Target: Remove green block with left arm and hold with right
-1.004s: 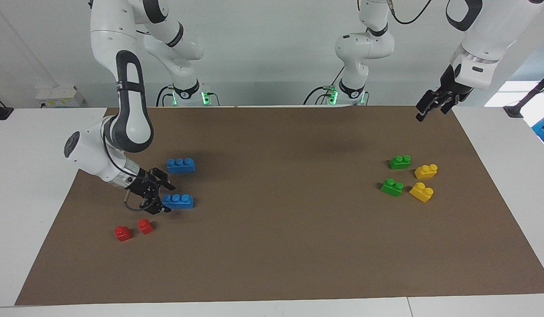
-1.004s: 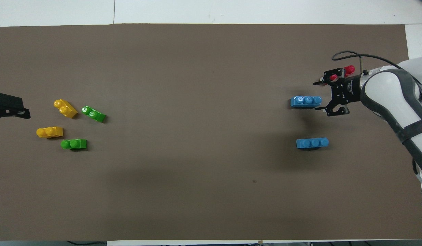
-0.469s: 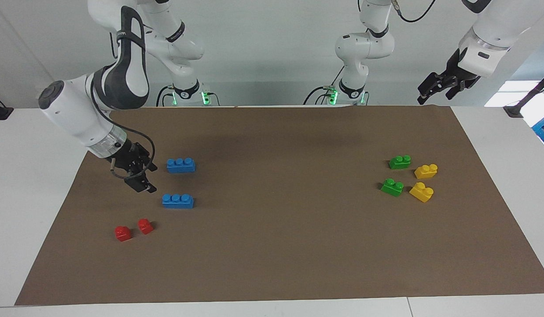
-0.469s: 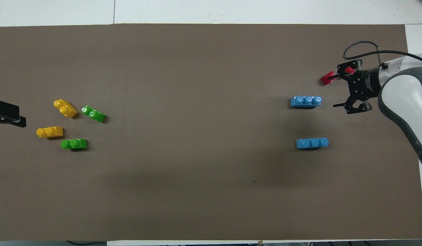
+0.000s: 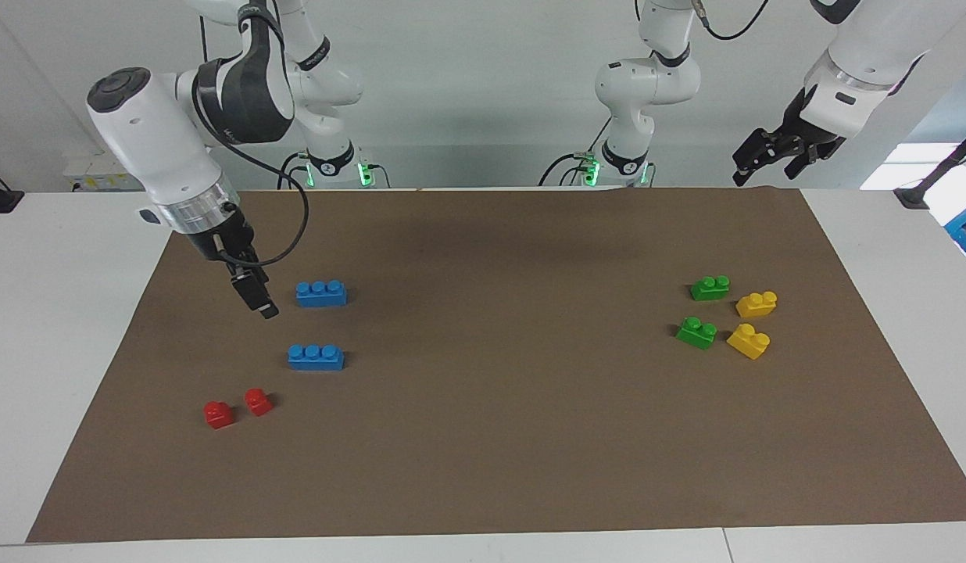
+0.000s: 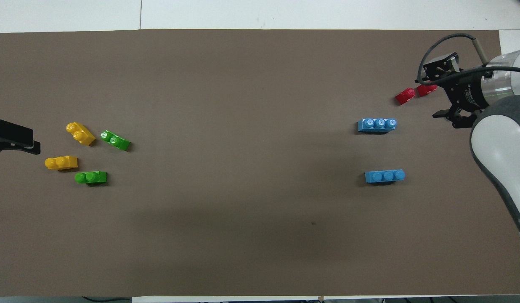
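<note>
- Left gripper (image 5: 753, 166): raised over the left arm's end of the brown mat (image 5: 499, 438), about midway between the long edges; jaws spread wide, empty.
- Right gripper (image 5: 256, 301): raised over the right arm's end; jaws apart, empty.
- Green block (image 5: 710, 288): flat on the mat at the left arm's end, studs up, untouched.
- Second green block (image 5: 696, 332): just beside it, farther from the robots.
- Two yellow blocks (image 5: 756, 303): beside the green pair.
- Two blue bricks (image 5: 321, 293), two red bricks (image 5: 219, 414): right arm's end.
</note>
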Robot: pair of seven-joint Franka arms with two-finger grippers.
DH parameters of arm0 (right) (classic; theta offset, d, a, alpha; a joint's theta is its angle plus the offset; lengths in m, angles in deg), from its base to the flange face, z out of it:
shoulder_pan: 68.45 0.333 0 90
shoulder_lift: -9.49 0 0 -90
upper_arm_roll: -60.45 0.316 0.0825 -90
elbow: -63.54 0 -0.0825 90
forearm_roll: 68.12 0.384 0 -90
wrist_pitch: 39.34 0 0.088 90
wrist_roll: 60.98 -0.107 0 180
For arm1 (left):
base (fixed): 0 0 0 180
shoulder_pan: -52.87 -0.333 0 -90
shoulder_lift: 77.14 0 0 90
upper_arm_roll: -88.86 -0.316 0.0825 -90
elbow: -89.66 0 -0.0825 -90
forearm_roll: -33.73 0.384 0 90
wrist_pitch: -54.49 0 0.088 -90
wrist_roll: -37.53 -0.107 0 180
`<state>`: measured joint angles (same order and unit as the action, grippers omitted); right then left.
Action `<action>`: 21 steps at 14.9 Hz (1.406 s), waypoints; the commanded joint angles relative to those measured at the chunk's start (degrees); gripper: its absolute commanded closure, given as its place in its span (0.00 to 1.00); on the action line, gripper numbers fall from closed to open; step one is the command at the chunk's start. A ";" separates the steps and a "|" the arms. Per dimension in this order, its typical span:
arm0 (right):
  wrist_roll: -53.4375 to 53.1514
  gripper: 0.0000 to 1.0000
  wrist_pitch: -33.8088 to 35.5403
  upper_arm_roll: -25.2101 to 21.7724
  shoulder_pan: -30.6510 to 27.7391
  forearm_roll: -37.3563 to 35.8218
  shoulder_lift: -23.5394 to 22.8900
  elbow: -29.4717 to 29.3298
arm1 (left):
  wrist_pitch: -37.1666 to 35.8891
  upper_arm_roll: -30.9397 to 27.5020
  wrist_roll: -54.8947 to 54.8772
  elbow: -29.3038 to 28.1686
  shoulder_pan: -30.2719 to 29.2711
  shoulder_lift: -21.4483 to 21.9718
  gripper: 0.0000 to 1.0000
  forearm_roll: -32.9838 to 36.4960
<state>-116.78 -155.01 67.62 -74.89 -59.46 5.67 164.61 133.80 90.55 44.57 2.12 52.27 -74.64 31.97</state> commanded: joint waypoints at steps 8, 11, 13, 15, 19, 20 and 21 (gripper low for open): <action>24.48 0.02 7.11 0.30 -0.77 -4.18 5.48 -0.61 | 1.20 0.95 -1.24 -1.40 -1.51 0.93 0.00 0.80; 32.92 0.00 12.11 0.30 -0.77 -4.27 8.47 -0.52 | 1.28 0.95 -1.24 -1.40 -1.51 0.93 0.00 0.80; 40.29 0.00 14.75 0.30 -0.86 -4.27 10.76 -0.52 | 1.46 0.95 -1.24 -1.40 -1.51 0.93 0.00 0.80; 50.38 0.00 16.34 0.30 -1.12 -4.27 12.95 0.01 | 1.63 0.95 -1.24 -1.40 -1.51 0.93 0.00 0.80; 57.72 0.00 21.08 0.12 -1.38 -4.27 14.90 0.27 | 1.55 0.87 -1.24 -1.32 -1.34 0.93 0.00 0.80; 58.08 0.00 21.79 0.03 -1.38 -4.27 14.90 0.01 | 1.63 0.87 -1.24 -1.32 -1.34 0.93 0.00 0.80; 58.08 0.00 21.54 0.03 -1.47 -4.36 14.90 -0.08 | 1.64 0.95 -1.33 -1.32 -1.34 0.93 0.00 0.80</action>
<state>-60.67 -133.89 67.41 -75.59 -62.73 19.93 163.89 134.21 90.78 44.23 2.09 51.75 -74.64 31.97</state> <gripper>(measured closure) 0.000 0.000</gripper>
